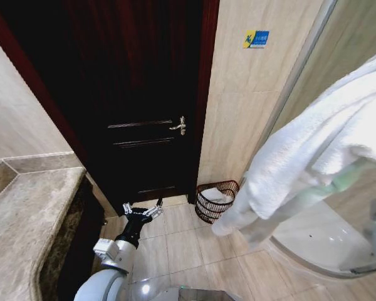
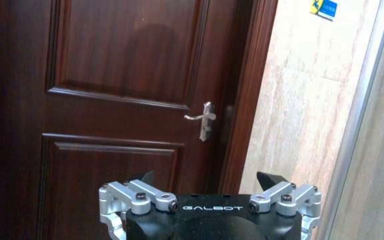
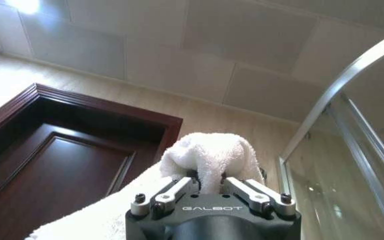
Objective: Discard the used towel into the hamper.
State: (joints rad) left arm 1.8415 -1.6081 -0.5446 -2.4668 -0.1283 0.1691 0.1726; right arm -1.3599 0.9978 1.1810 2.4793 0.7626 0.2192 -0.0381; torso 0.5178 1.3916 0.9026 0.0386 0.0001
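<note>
While the right tool (image 3: 209, 186) pinches a bunched fold of the towel (image 1: 313, 150), the soft, light cloth droops below it; hamper (image 1: 215, 200) sits well below. Left tool (image 1: 142, 212) spread, idle.

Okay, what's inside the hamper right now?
The hamper on the floor by the door already holds something pale, seemingly cloth, against its far side; its bottom is hidden. The towel is outside it, hanging from the right end effector.
</note>
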